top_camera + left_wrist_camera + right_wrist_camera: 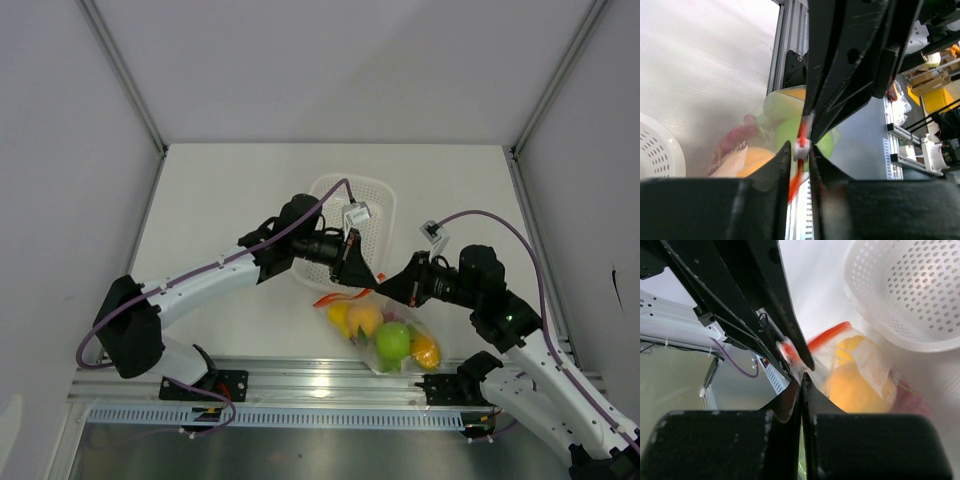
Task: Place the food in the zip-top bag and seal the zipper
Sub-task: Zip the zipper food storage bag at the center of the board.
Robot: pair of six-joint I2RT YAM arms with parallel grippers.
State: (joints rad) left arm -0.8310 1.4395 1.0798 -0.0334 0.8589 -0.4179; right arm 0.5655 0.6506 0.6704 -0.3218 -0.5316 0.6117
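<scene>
White surface (pixel 230 200), walled on three sides in pale grey panels; aluminium rail (pixel 300 378) along the near edge.

- Basket (pixel 380 215): white, perforated, at centre of the surface, behind the bag and just beside its mouth.
- Zip-top bag (pixel 418 328): clear, crinkly, held up between the basket and the rail, mouth towards the basket.
- Contents, seen through the plastic: green apple (pixel 392 341), orange-yellow mango (pixel 365 319), yellow fruit (pixel 340 317), orange fruit (pixel 426 353), red grape bunch (pixel 735 137).
- Zipper (pixel 335 297): orange-red strip along the mouth, with a small white slider (pixel 801 146) on it.
- Left fingers (pixel 352 275): reaching over the basket's near rim, nearly closed, pinching the zipper at the slider.
- Right fingers (pixel 385 283): pressed flat together at the mouth edge, tip to tip with the left pair. Whether plastic is caught between them cannot be told.
</scene>
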